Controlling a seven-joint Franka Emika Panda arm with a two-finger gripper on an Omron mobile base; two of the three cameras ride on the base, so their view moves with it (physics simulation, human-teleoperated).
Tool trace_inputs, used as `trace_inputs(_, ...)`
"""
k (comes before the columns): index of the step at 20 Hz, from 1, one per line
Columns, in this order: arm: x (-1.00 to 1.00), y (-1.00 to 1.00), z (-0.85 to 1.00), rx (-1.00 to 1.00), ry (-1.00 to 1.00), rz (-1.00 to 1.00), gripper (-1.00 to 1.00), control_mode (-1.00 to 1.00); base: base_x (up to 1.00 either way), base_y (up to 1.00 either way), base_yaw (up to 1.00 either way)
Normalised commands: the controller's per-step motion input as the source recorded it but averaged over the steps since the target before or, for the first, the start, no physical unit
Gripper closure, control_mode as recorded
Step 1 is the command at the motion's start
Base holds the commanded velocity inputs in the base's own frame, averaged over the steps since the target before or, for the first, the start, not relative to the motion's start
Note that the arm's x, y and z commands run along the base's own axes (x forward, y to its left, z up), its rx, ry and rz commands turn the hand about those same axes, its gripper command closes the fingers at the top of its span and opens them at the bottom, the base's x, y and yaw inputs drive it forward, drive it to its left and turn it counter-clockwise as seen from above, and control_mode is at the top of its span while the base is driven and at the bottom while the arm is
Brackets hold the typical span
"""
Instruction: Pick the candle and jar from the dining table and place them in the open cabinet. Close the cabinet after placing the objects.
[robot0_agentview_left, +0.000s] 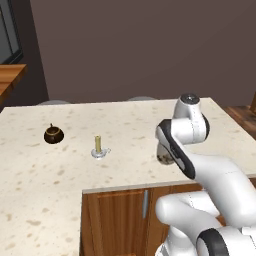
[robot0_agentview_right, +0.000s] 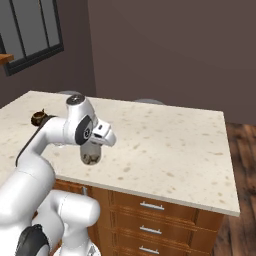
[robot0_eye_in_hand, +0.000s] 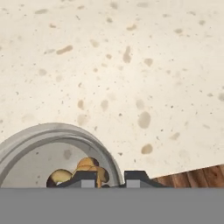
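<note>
Dining table (robot0_agentview_left: 30, 170): jar (robot0_agentview_left: 53, 134) open; candle (robot0_agentview_left: 98, 145) beside.

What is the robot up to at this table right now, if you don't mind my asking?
The white arm hangs over the near edge of the dining table, its pincer shut on the rim of the jar. The jar is grey-rimmed, with something brownish in it. The candle stands untouched on the tabletop, away to the arm's left. It has not been picked up yet.
</note>
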Motion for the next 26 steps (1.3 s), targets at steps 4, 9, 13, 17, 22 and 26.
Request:
trace_inputs(4, -0.11, -0.01, 0.0, 0.0, -0.02, -0.02, 1.0, 1.0, -0.6, -0.01, -0.05)
trace_inputs(9, 0.0, 0.0, 0.0, 0.0, 0.0, 0.0, 1.0, 1.0, -0.96, -0.03, -0.08)
trace_inputs(13, 0.0, 0.0, 0.0, 0.0, 0.0, 0.0, 1.0, 1.0, -0.76, -0.28, -0.15)
trace_inputs(17, 0.0, 0.0, 0.0, 0.0, 0.0, 0.0, 1.0, 1.0, -0.32, -0.69, -0.14)
trace_inputs(22, 0.0, 0.0, 0.0, 0.0, 0.0, 0.0, 1.0, 1.0, -0.04, -0.94, -0.08)
trace_inputs(26, 0.0, 0.0, 0.0, 0.0, 0.0, 0.0, 1.0, 1.0, 0.0, -0.99, -0.06)
